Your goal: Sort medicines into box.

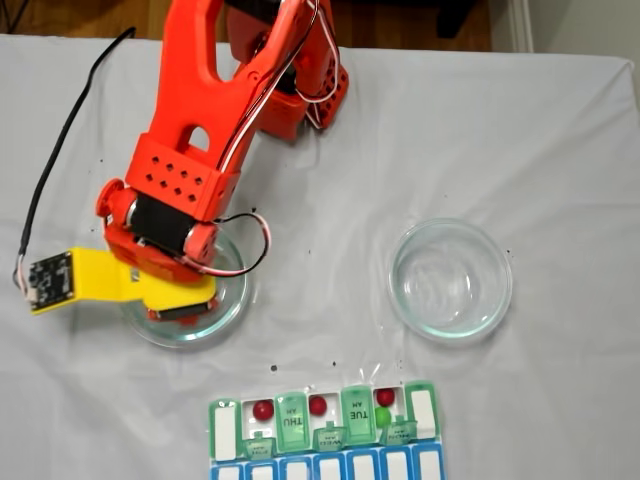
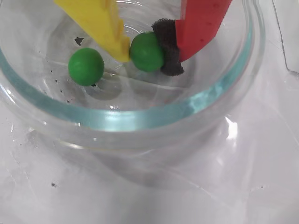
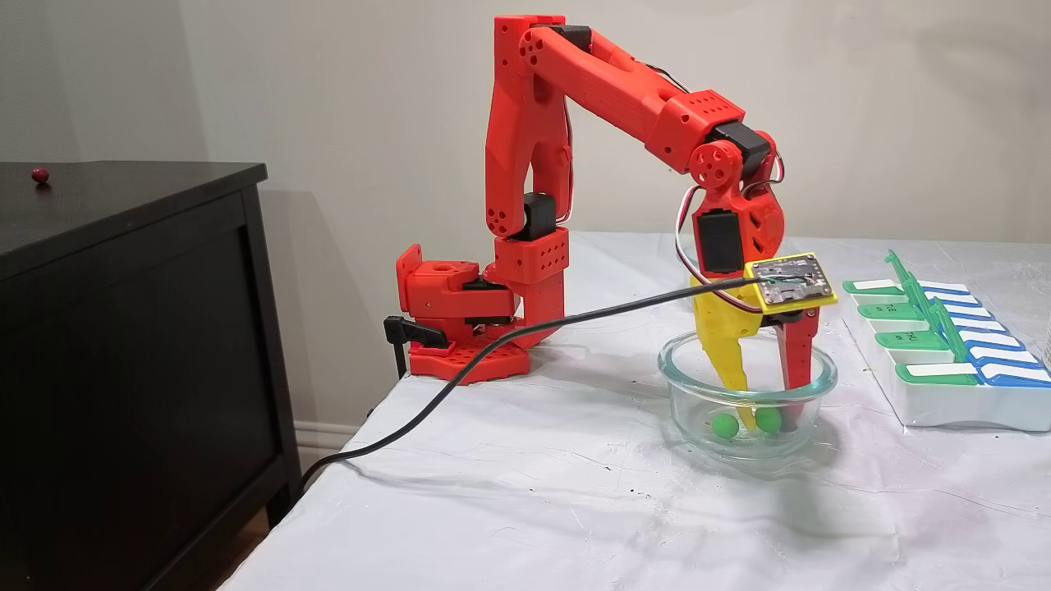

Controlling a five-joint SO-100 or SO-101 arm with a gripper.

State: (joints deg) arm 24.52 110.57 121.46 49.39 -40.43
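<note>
My gripper (image 2: 148, 53) reaches down into a round glass dish (image 2: 140, 116) and is shut on a green pill (image 2: 146, 51), pinched between the yellow finger (image 2: 110, 28) and the black pad of the red finger (image 2: 170, 51). A second green pill (image 2: 86, 66) lies loose to its left in the same dish. A fixed view shows the gripper (image 3: 769, 420) low in the dish (image 3: 681, 394) with both pills (image 3: 725, 424) at the bottom. The box (image 1: 291, 422) sits at the front edge; its open cells hold three dark red pills (image 1: 263, 410) and one green pill (image 1: 383, 414).
An empty glass dish (image 1: 450, 278) stands to the right of the arm in a fixed view. A black cable (image 3: 493, 353) trails off the table's left edge. A dark cabinet (image 3: 123, 328) beside the table has a red pill (image 3: 39, 174) on top.
</note>
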